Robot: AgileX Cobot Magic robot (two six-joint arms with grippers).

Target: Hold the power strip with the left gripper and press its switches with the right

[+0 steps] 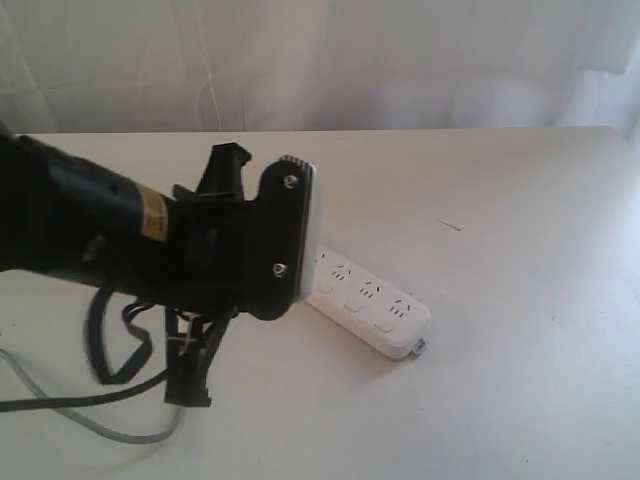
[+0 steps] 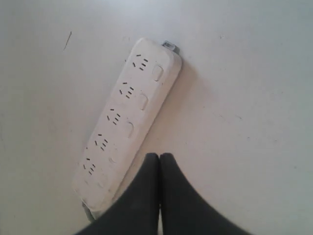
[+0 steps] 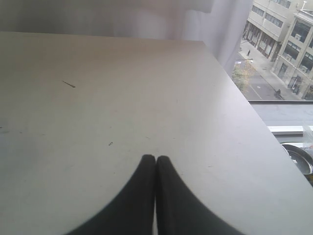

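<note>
**Item 1. Strip** [image 2: 129,122]: long white bar with rounded ends. It lay flat on the tabletop [image 1: 520,250], face up and set at a diagonal. The left wrist view showed five outlets in a row. Beside them ran the switches [image 2: 142,101], small white rounded buttons along one long side. In the exterior view only the far end of the strip [image 1: 375,300] showed, with three outlets. The rest was hidden behind the black arm [image 1: 80,230].

**Item 2. Cord** [image 1: 120,435]: grey. It trailed across the tabletop below the arm, near a looped black cable [image 1: 110,350].

**Item 3. Left claw** [image 2: 159,155]: dark fingers pressed together with nothing between them. The tips sat high above the tabletop, well clear of the strip. They did not touch the strip.

**Item 4. Right claw** [image 3: 155,157]: dark fingers together and empty, over bare tabletop. The strip did not show in its view.

**Item 5. Tabletop**: white and matte, with a short dark mark [image 2: 67,40] on it, apart from the strip's far end.

**Item 6. Surroundings**: a pale curtain [image 1: 320,60] hung behind the tabletop. The right wrist view showed a window with buildings [image 3: 279,29] outside.
</note>
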